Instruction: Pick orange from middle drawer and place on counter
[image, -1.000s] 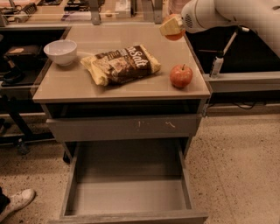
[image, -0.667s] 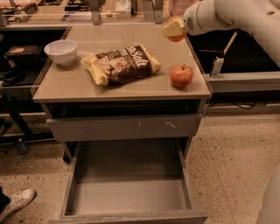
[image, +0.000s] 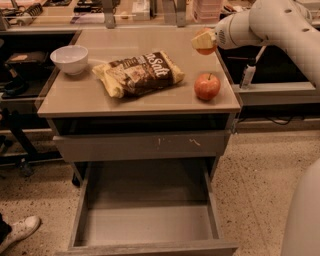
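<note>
My gripper (image: 203, 42) is over the counter's (image: 125, 100) far right part, at the end of the white arm that reaches in from the right. It is shut on the orange (image: 210, 49), which shows above and below the pale fingers (image: 201, 40). The orange hangs a little above the counter, behind the apple. The middle drawer (image: 150, 222) is pulled out wide at the bottom of the view, and its grey floor is bare.
A red-and-yellow apple (image: 207, 86) sits near the counter's right edge. A chip bag (image: 140, 73) lies mid-counter and a white bowl (image: 69, 58) at the far left. A shut drawer front with scratch marks (image: 142, 145) is above the open drawer. A shoe (image: 20, 231) is at lower left.
The gripper with the orange has moved slightly right and down, closer to the counter behind the apple. Nothing else has moved.
</note>
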